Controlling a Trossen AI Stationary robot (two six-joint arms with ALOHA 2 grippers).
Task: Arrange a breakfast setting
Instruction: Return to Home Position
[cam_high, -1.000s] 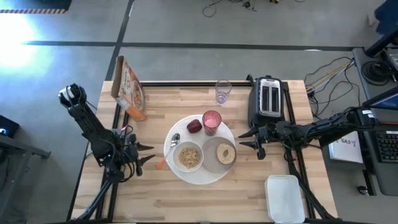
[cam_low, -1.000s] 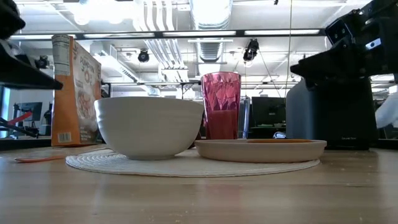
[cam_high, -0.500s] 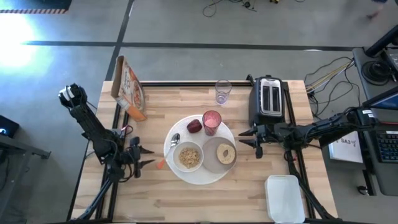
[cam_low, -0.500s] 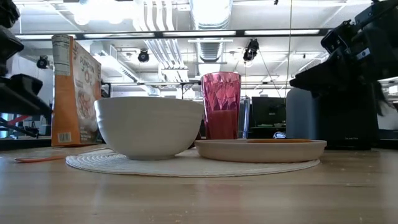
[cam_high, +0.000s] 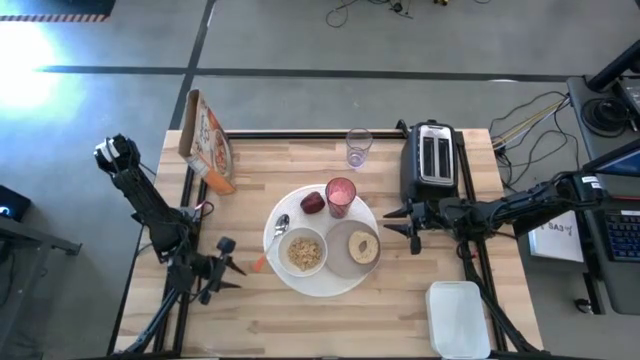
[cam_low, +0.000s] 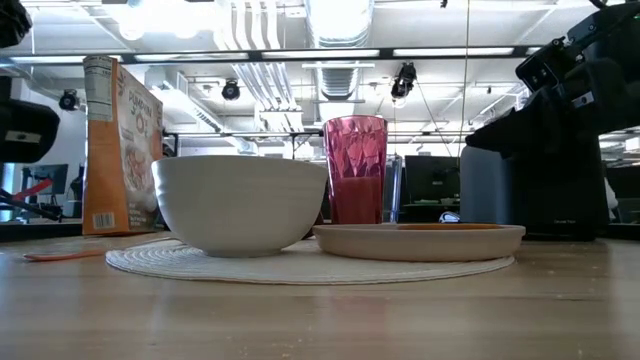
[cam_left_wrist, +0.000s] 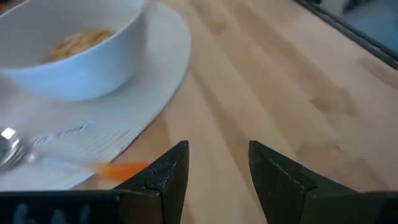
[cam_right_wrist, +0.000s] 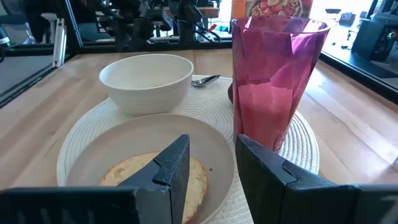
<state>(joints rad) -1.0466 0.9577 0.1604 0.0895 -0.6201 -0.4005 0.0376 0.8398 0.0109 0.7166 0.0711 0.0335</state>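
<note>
Now the open left pincer (cam_left_wrist: 217, 150) has backed off the spoon (cam_high: 271, 242), the right pincer (cam_right_wrist: 211, 147) waits open, and the setting (cam_high: 322, 285) looks complete.

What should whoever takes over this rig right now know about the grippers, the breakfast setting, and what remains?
The left gripper is open and empty, just off the round white mat, near the spoon handle.
The right gripper is open and empty, beside the grey plate, in front of the toaster.
On the mat: the white bowl with cereal, the grey plate holding the bagel half, the pink tumbler, the red apple next to it, and the spoon beside the bowl.
Done: every piece appears placed.
Left: probably only parking both arms.
</note>
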